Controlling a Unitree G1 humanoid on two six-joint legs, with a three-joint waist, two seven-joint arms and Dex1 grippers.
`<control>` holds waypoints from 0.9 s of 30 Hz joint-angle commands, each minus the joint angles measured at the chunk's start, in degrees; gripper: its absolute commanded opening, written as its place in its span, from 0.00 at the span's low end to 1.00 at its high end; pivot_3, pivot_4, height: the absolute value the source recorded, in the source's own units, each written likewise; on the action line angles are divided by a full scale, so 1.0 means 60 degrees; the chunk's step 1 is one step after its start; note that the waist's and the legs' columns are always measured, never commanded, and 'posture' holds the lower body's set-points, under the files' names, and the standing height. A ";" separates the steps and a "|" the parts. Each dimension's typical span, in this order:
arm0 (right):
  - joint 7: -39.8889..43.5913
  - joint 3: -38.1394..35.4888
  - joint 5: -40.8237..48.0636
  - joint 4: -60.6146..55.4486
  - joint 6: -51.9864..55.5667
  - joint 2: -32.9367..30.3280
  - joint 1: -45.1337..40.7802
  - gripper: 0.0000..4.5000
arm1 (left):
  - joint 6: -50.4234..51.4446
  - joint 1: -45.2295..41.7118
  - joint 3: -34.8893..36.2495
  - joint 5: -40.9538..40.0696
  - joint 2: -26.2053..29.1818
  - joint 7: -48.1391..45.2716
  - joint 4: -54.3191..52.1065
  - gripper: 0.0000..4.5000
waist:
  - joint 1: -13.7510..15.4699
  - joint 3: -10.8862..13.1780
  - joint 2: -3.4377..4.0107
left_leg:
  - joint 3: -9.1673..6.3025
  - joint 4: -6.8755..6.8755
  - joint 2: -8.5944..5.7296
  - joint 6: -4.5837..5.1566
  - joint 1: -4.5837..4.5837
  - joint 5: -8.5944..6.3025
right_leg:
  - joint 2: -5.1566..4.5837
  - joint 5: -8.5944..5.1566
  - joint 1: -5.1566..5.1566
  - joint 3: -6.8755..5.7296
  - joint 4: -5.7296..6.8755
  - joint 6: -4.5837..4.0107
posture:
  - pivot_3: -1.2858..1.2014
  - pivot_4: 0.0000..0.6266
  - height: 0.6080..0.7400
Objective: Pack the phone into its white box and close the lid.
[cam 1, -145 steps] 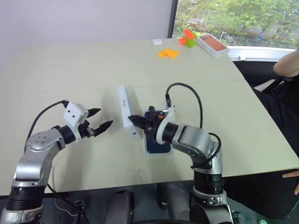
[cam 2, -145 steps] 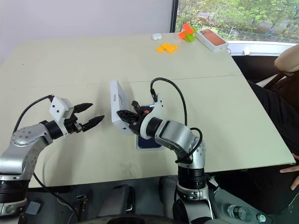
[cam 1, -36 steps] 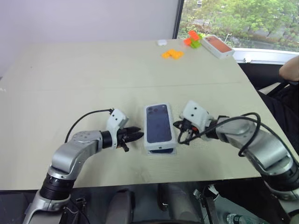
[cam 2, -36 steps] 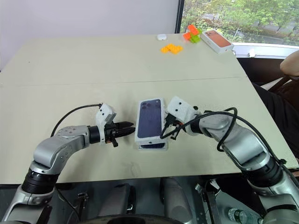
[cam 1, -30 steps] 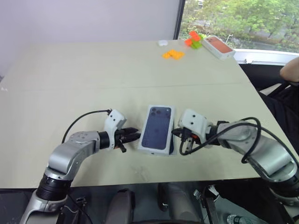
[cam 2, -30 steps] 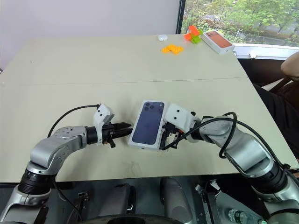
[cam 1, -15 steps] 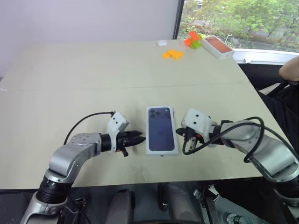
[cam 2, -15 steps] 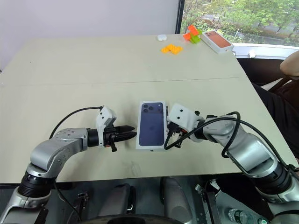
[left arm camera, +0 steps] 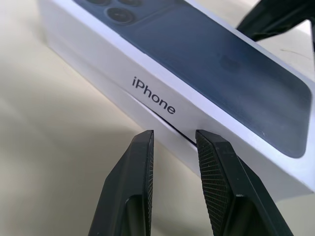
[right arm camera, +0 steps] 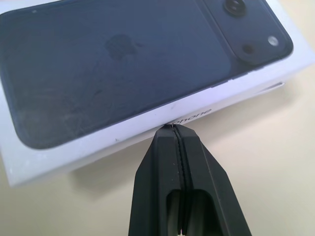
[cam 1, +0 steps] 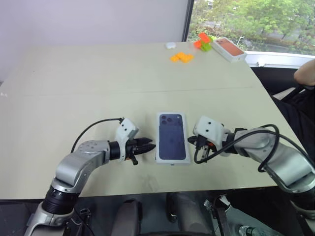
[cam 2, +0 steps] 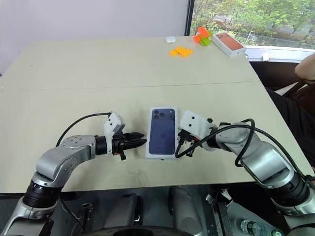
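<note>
The lid [cam 1: 173, 136], white with a dark blue phone printed on top, lies flat over the white box [left arm camera: 156, 129] near the table's front middle; a thin seam shows between them in the left wrist view. The phone is hidden. My left gripper [cam 1: 150, 146] is open by a narrow gap, with nothing between its fingers, and its tips are right at the box's left long side. My right gripper [cam 1: 191, 141] is shut. Its tips [right arm camera: 173, 129] are at the lid's right long side, and I cannot tell whether they touch it.
At the table's far right corner lie a box with an orange-red top [cam 1: 230, 48], orange and green bricks [cam 1: 202, 40], flat orange bricks [cam 1: 180, 57] and a small white object [cam 1: 171, 45]. A person's arm [cam 1: 305, 73] shows at the right edge. The table's front edge runs just below both grippers.
A second ago the lid lay skewed, with its near end swung left. It now lies straight and a little further right. Both grippers have stayed at its sides.
</note>
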 commanded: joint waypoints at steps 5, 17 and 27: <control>0.0035 0.0117 0.0101 -0.0391 -0.0133 0.0382 -0.0196 0.00 | -0.0366 -0.0309 0.0017 0.0022 -0.0232 0.0014 0.0032 0.32 | 0.0003 0.0000 0.0000 | 0.0000 0.0000 0.0000 0.0000 0.0005 0.0000 | 0.0001 0.0000 0.0002 0.0001 0.0004 -0.0001 | 0.52 0.24 1.00; -0.0020 0.0050 -0.0033 -0.0226 -0.0159 0.0389 -0.0186 0.00 | -0.0259 -0.0362 0.0021 -0.0018 -0.0259 -0.0205 -0.0027 0.32 | 0.0000 0.0000 0.0000 | 0.0000 0.0001 -0.0001 -0.0001 0.0005 0.0001 | 0.0000 0.0000 0.0002 0.0001 0.0005 -0.0001 | 0.52 0.24 1.00; -0.0040 0.0049 -0.0048 -0.0187 -0.0176 0.0416 -0.0160 0.00 | -0.0258 -0.0333 -0.0042 0.0031 -0.0237 -0.0269 -0.0054 0.32 | 0.0001 0.0000 0.0000 | -0.0001 0.0001 -0.0001 -0.0001 0.0004 0.0001 | -0.0001 0.0001 0.0001 0.0002 0.0005 -0.0001 | 0.52 0.24 1.00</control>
